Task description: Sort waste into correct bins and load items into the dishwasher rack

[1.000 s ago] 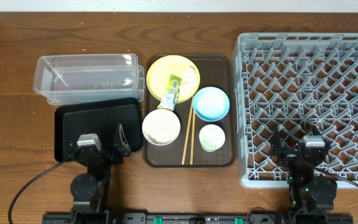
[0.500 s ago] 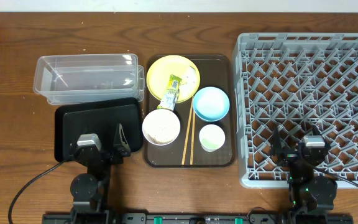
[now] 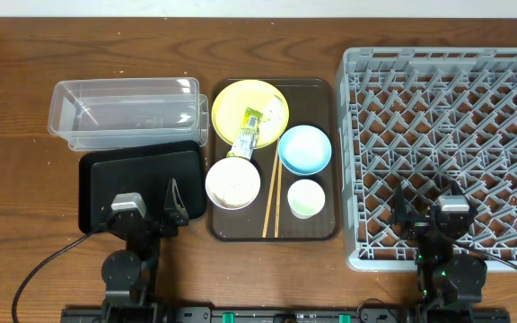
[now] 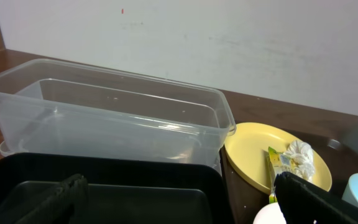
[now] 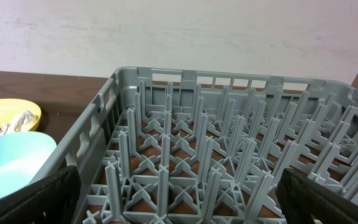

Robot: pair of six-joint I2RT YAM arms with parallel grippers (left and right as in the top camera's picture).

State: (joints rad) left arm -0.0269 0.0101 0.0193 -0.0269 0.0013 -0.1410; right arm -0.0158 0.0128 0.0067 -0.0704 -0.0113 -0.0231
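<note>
- Grey plastic dishwasher rack, a large square crate of upright pegs, fills the right side of the brown wooden table; wood shows through its lattice.
- Between the rack and the bins, a brown rectangular serving tray carries all the dishes.
- In that tray's far left corner sits a round yellow plate. On it lie a green-yellow snack wrapper, its near end reaching toward the white bowl, and a crumpled white tissue on the plate's right part.
- The white bowl, near left on the serving tray, holds loose white rice grains.
- A light blue bowl sits right of the plate. Just nearer is a small white cup, faintly green inside; I cannot tell what that is.
- Thin wooden chopsticks lie on the serving tray between white bowl and cup, running near to far.
- A clear plastic rectangular tub stands far left, and a shallow black rectangular tray lies against its near edge.
- The left gripper hangs over the black tray, fingers spread wide, gripping nothing.
- The right gripper hangs over the rack's near edge, likewise spread and unloaded.
</note>
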